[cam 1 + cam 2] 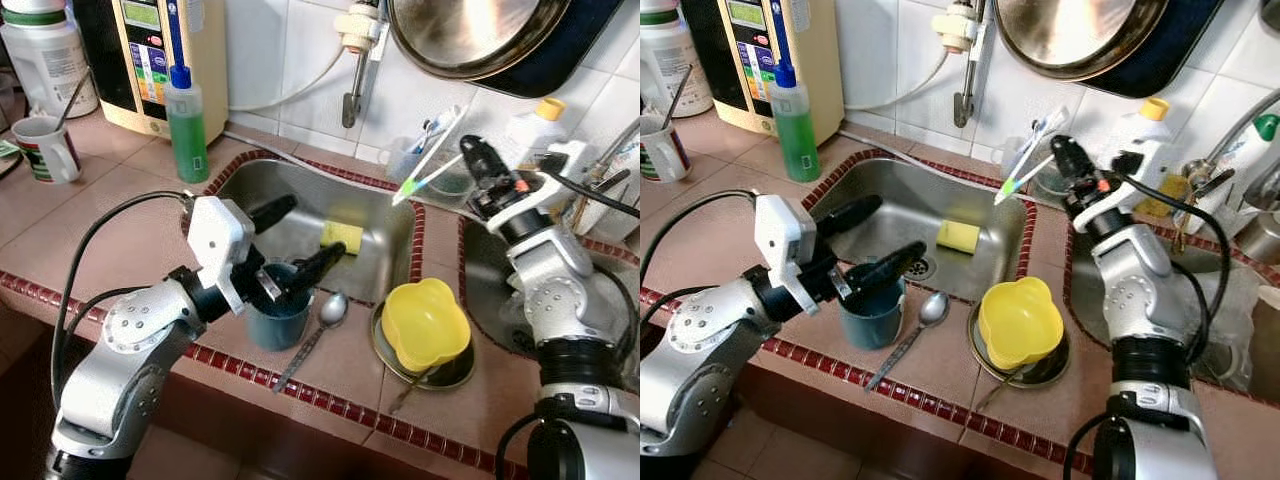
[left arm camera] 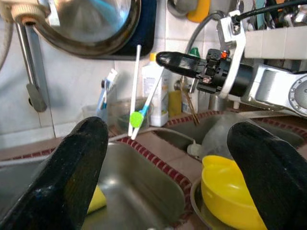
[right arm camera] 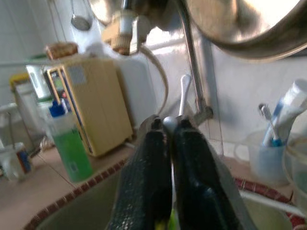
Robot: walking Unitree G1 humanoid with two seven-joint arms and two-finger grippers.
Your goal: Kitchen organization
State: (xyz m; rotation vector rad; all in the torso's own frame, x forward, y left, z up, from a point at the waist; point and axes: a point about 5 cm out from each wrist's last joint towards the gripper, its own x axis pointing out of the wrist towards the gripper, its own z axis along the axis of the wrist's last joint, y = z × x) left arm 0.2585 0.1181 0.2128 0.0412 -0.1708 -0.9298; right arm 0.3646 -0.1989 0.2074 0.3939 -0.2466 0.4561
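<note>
**Joined white sticks lifted above the sink rim**

While our left gripper point(image 1: 290, 245) hangs with its fingers spread wide over the teal cup point(image 1: 277, 318), our right gripper point(image 1: 470, 152) is clenched on two white sticks joined by a green clip, holding them slanted in the air above the tiled strip between the sink point(image 1: 385, 215) and the second basin point(image 1: 483, 270). The sticks' green joint is at the low end, toward the sink; the right wrist view shows the white sticks pinched between the black fingers point(image 3: 144, 187).

The teal cup stands on the counter at the sink's near edge, one left finger lying across its mouth, so we cannot tell what it holds. A spoon point(image 1: 318, 330) lies just beside it. In the sink lies a yellow sponge point(image 1: 342, 236), near the drain. The yellow bowl point(image 1: 425, 322) sits inside a metal dish point(image 1: 448, 374) on the counter; the bowl looks bare inside. Against the wall behind the strip, a clear tumbler point(image 1: 407, 158) holds a blue-and-white tube and a brush, blurred. At the far left a white mug point(image 1: 45, 148) has a stick or spoon handle rising from it.

A green soap bottle point(image 1: 187, 125) stands before the beige appliance point(image 1: 160, 60). A steel pan point(image 1: 470, 35) hangs overhead, cut off by the frame. The second basin is mostly hidden by our right arm, and the bottles point(image 1: 1145, 150) behind it are hard to make out.
</note>
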